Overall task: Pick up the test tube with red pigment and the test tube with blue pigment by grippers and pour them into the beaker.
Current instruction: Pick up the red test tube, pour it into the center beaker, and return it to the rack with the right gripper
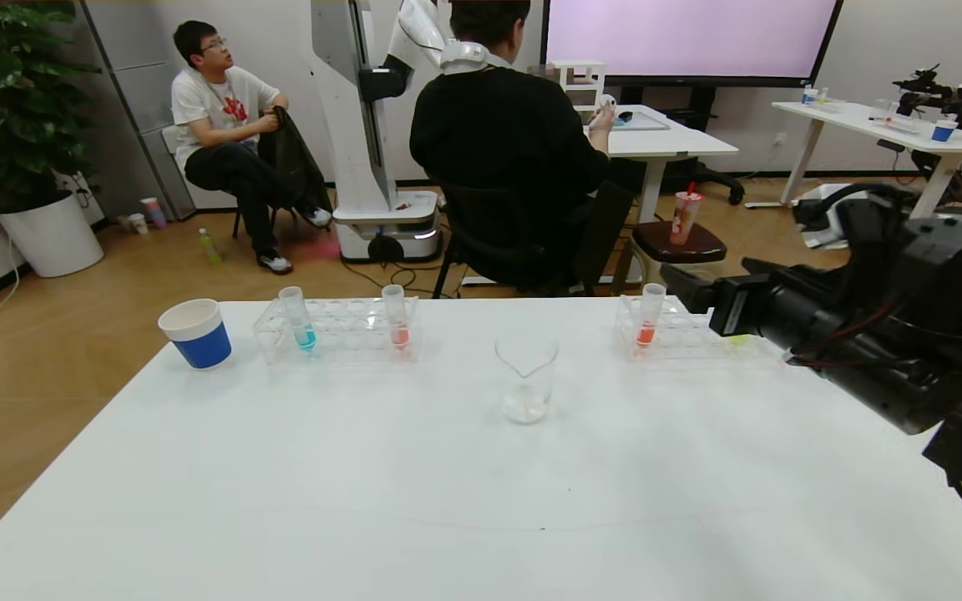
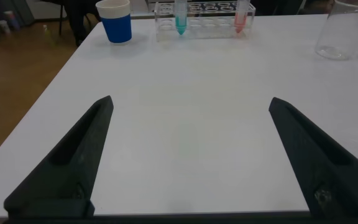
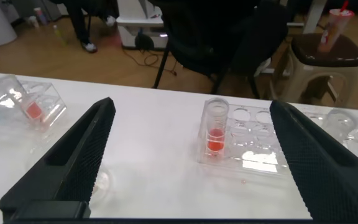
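Observation:
The test tube with red pigment (image 1: 647,324) stands upright at the left end of the right clear rack (image 1: 681,338). My right gripper (image 1: 686,288) is open and empty, raised just right of it. In the right wrist view the tube (image 3: 215,138) stands ahead, between the open fingers (image 3: 79,155). The test tube with blue pigment (image 1: 303,325) stands in the left rack (image 1: 339,334), next to a paler red tube (image 1: 398,325). The empty beaker (image 1: 526,377) stands between the racks. My left gripper (image 2: 190,101) is open and empty above bare table, far from the blue tube (image 2: 181,18).
A blue-and-white paper cup (image 1: 195,334) stands left of the left rack. A yellow-green patch (image 1: 738,340) shows in the right rack, mostly hidden behind my right arm (image 1: 865,334). People, chairs and another robot are beyond the table's (image 1: 448,501) far edge.

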Available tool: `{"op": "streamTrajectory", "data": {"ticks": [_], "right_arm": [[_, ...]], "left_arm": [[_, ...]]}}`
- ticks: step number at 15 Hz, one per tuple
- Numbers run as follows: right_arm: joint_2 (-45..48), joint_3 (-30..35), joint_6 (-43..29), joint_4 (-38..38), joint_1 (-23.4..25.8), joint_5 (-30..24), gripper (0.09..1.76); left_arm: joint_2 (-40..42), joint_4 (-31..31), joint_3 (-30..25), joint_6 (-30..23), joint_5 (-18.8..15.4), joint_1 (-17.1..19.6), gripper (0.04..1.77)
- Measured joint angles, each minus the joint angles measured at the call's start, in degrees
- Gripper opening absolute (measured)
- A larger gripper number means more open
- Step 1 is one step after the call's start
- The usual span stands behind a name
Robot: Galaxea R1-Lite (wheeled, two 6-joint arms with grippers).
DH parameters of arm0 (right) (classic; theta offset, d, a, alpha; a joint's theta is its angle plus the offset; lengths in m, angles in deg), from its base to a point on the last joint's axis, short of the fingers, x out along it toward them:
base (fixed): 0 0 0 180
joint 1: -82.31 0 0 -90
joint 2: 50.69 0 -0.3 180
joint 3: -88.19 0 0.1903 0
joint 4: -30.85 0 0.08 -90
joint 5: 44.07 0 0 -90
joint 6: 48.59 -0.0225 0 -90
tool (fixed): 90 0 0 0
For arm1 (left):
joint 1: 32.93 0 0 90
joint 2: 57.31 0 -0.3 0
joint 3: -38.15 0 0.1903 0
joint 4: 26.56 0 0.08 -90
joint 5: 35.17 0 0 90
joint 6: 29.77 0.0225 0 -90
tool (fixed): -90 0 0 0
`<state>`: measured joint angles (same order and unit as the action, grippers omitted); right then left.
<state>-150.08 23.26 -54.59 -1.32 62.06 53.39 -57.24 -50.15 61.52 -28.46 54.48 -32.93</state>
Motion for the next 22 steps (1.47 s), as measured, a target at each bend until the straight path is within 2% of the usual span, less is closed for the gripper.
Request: {"op": "streamTrajectory", "data": {"ticks": [4, 7, 15, 20, 21, 22], "right_arm": [[-10.6, -1.2, 0.0, -9.2, 0.6, 2.8, 1.74], [-18.7, -4.7, 0.0, -13.9, 1.3, 4.8, 1.74], [-31.2, -17.9, 0.5, -16.1, 3.5, 4.4, 1.74], [-34.1, -20.3, 0.7, -15.8, 3.9, 4.4, 1.72], [-34.2, -20.3, 0.7, -15.8, 3.9, 4.4, 1.57], [-34.2, -20.3, 0.7, -15.8, 3.9, 4.4, 1.29]], "left_arm": [[0.0, 0.0, 0.0, 0.0, 0.0, 0.0, 1.75], [0.0, 0.0, 0.0, 0.0, 0.0, 0.0, 1.75], [0.0, 0.0, 0.0, 0.0, 0.0, 0.0, 1.75], [0.0, 0.0, 0.0, 0.0, 0.0, 0.0, 1.75], [0.0, 0.0, 0.0, 0.0, 0.0, 0.0, 1.75], [0.0, 0.0, 0.0, 0.0, 0.0, 0.0, 1.75]]}}
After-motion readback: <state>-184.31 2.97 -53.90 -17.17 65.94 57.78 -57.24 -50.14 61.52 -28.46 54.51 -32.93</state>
